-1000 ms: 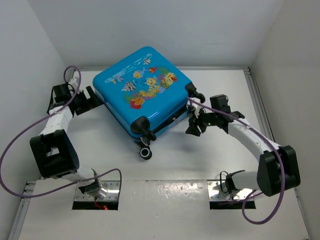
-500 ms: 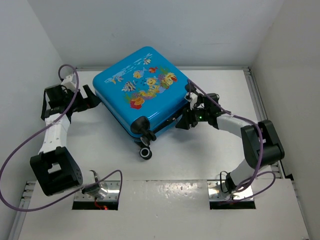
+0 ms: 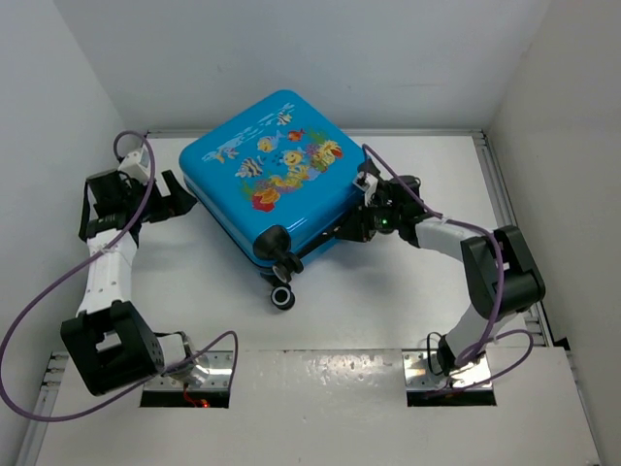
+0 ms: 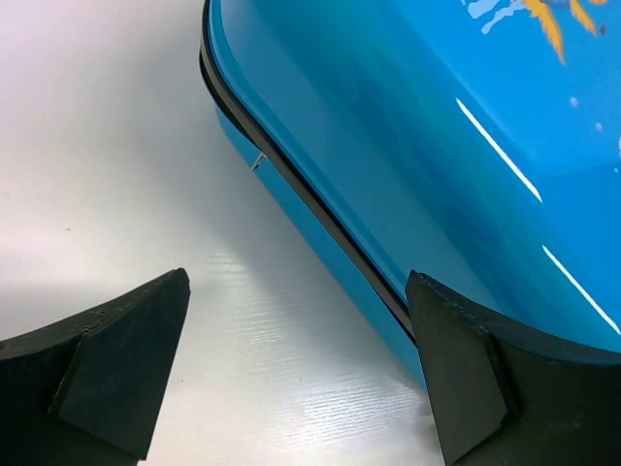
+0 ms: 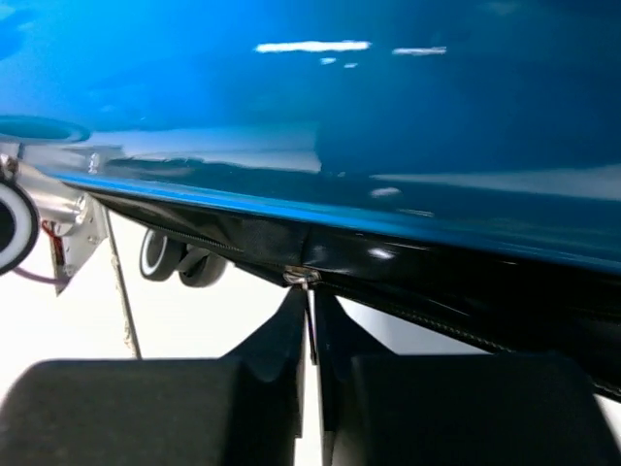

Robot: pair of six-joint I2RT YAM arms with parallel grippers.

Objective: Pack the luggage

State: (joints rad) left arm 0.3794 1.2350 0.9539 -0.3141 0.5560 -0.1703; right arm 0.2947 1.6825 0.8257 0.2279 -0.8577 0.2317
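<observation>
Luggage (image 3: 277, 180) lies shut; right gripper (image 5: 312, 325) seemingly pinches zipper pull (image 5: 308, 281).

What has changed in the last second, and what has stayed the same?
The right gripper moved left to the side seam of the blue fish-print suitcase, where it now pinches the zipper pull. The left arm swung its elbow nearer its base. The suitcase stayed put; the left gripper stayed open beside it.

I have the suitcase (image 3: 277, 180) lying flat at the middle-back of the bench (image 3: 194, 282), its wheels (image 3: 282, 297) on the side nearest the arm bases. My left hand (image 3: 179, 194) sits just beside its left side, fingers spread. My right hand (image 3: 351, 225) is against the seam on its right-front side, with the zipper pull (image 5: 310, 311) between its fingers.
</observation>
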